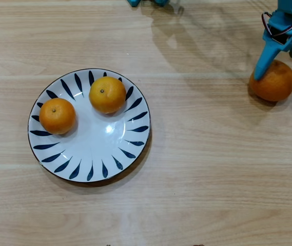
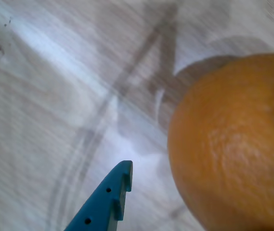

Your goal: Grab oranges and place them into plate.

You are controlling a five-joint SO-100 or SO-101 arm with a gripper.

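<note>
Two oranges (image 1: 57, 116) (image 1: 107, 95) already sit on the plate (image 1: 130, 148), left of centre in the overhead view. The larger orange (image 1: 274, 82) lies on the bench (image 1: 212, 179) at upper right, with the claw (image 1: 276, 64) spread around it (one finger (image 2: 109, 199) shows clear of the fruit in the wrist view). Centre the fruit, then close gently.

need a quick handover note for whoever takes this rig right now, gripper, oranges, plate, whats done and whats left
Gripper: at the third orange on the table; one blue finger stands apart from the fruit in the wrist view, so it appears open and nothing is held.
Plate: left of centre in the overhead view, with the yellowish orange and the deeper orange on it.
Larger orange: on the bare wood at the right edge, a finger against its left side.
Done: two oranges plated.
Left: close on the larger orange, lift it, carry it to the plate.
</note>
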